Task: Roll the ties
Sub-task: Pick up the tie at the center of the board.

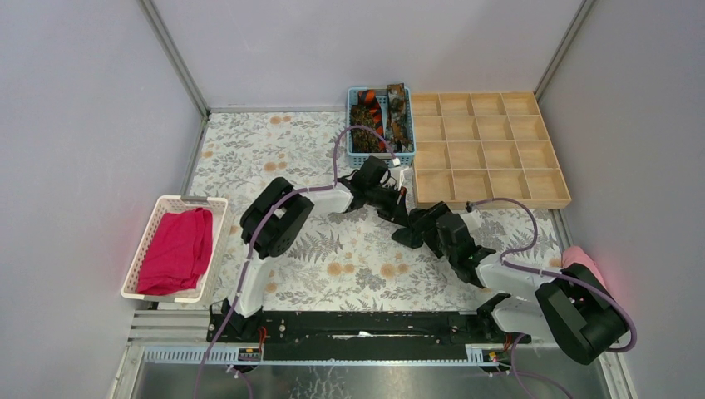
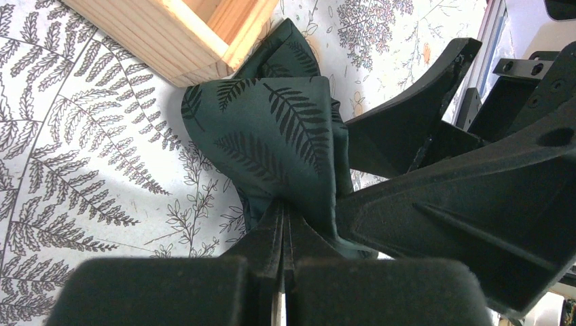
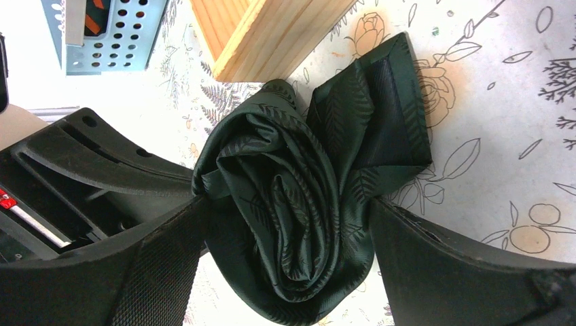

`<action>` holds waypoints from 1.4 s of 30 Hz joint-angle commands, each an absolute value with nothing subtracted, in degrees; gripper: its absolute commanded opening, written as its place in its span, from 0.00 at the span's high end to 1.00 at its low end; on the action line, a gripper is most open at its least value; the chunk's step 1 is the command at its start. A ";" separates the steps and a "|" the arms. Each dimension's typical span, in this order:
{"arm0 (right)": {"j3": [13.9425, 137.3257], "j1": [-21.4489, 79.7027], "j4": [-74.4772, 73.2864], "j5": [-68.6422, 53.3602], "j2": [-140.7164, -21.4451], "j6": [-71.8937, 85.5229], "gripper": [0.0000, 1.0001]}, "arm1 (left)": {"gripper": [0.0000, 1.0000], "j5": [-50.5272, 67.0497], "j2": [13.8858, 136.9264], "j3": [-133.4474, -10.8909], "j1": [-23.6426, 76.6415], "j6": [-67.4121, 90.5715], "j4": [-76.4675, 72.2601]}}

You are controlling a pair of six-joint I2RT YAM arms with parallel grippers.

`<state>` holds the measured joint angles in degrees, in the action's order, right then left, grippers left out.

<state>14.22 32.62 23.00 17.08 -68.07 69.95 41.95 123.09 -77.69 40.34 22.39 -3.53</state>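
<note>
A dark green tie with a fern pattern (image 3: 272,176) is wound into a loose roll on the floral table, just off the corner of the wooden tray. My right gripper (image 3: 289,224) is shut on the roll, one finger on each side. The tie's tail (image 3: 387,115) lies flat beside it. My left gripper (image 2: 284,214) is shut on a fold of the same tie (image 2: 272,129). In the top view both grippers, left (image 1: 401,199) and right (image 1: 413,229), meet mid-table and hide the tie. More ties, orange-and-black striped (image 1: 372,112) and mottled brown (image 1: 397,112), lie in the blue basket (image 1: 357,156).
A wooden tray of square compartments (image 1: 490,199) (image 2: 176,41) stands at the back right, its corner close to both grippers. A white basket (image 1: 141,249) with a magenta cloth (image 1: 176,249) stands at the left. A pale pink cloth (image 1: 582,259) lies by the right arm.
</note>
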 commanded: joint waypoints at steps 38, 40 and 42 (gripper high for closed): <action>15.18 32.68 13.05 4.97 -70.63 54.41 0.02 | 1.00 43.14 125.42 -77.87 39.82 22.52 -5.32; 15.70 32.62 14.17 4.90 -72.86 54.59 0.06 | 1.00 43.07 125.38 -77.78 39.86 22.50 -5.21; 16.14 32.62 15.05 4.78 -75.11 55.12 0.17 | 1.00 43.09 125.33 -77.53 39.84 22.37 -5.19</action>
